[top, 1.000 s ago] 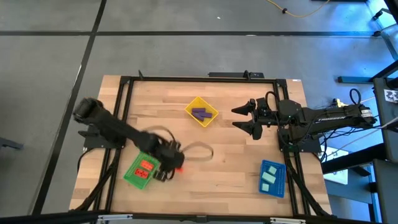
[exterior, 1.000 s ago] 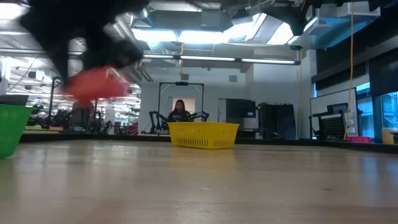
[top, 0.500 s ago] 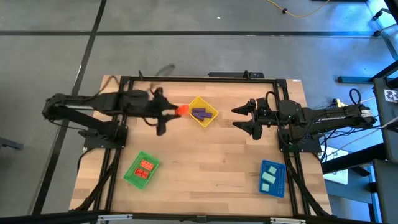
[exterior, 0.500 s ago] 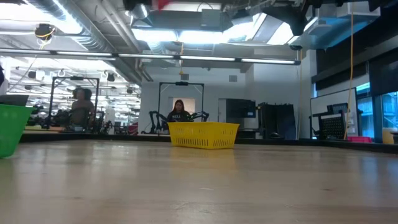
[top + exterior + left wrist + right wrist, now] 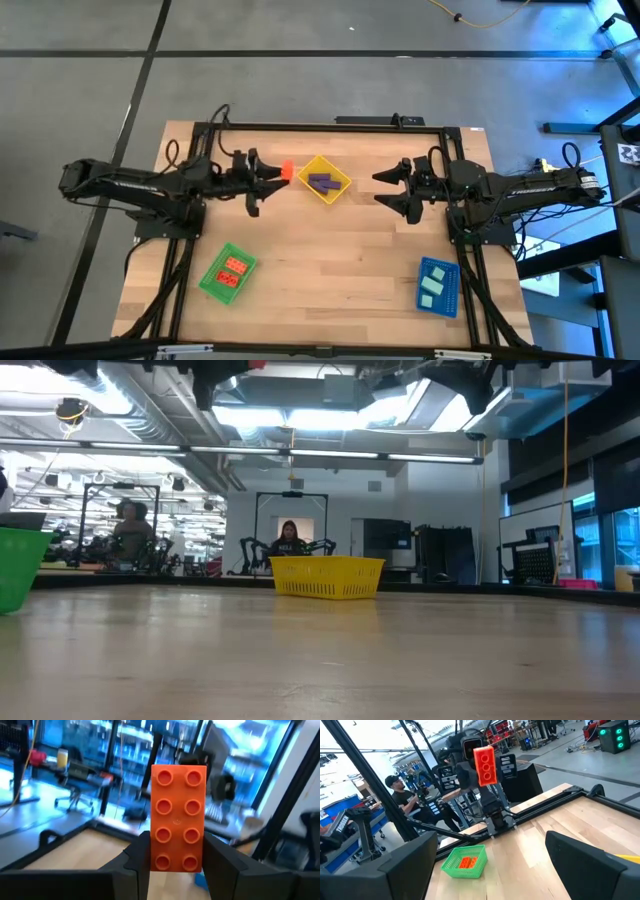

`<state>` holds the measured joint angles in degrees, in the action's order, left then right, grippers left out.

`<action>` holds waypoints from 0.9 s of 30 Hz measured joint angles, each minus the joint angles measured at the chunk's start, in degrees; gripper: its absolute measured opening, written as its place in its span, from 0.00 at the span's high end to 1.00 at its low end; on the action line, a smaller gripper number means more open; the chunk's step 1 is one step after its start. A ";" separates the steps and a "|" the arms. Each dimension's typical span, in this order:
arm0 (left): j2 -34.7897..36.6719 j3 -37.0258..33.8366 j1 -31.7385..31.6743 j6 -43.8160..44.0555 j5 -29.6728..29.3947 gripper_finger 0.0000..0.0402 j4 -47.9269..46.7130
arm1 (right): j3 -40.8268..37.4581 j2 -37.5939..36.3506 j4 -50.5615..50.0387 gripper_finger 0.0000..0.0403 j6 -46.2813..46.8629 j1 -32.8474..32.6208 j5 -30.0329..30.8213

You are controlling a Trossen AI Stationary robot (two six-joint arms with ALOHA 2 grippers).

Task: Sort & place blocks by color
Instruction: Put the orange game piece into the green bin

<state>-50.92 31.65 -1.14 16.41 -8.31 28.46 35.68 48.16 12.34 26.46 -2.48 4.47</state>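
My left gripper [image 5: 272, 174] hovers high over the table's far-left part, just left of the yellow tray [image 5: 323, 180], shut on an orange-red studded brick [image 5: 286, 172]. The brick also shows in the left wrist view [image 5: 176, 825] and the right wrist view [image 5: 484, 766]. Purple blocks [image 5: 320, 182] lie in the yellow tray, orange-red blocks [image 5: 232, 271] in the green tray [image 5: 229, 272], mint blocks [image 5: 433, 284] in the blue tray [image 5: 437, 286]. My right gripper [image 5: 378, 188] waits open to the right of the yellow tray. My left gripper pinches the orange-red brick by its two long sides, at its lower end, one finger [image 5: 137, 857] on each side. The fingers point about level toward the table's right and lie across the upright brick. The brick is lifted clear, its free end [image 5: 179, 777] sticking up above the fingers, studs facing the wrist camera.
A black frame [image 5: 320, 127] runs around the wooden table. The low view shows the yellow tray [image 5: 327, 576] in the middle distance and the green tray [image 5: 18, 568] at the left, with bare wood in front. People stand in the room beyond.
My left gripper, still shut on the orange-red brick, has swung from beside the green tray up and toward the table's far edge, ending left of the yellow tray. The brick has risen out of the low view. The right arm has kept still.
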 joint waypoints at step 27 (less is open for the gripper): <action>-0.04 -3.27 0.14 2.71 2.22 0.68 5.91 | 0.00 0.00 -0.14 0.15 0.22 0.00 0.00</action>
<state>-50.96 28.38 -0.99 19.11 -6.09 34.37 35.68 48.16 12.21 26.69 -2.48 4.47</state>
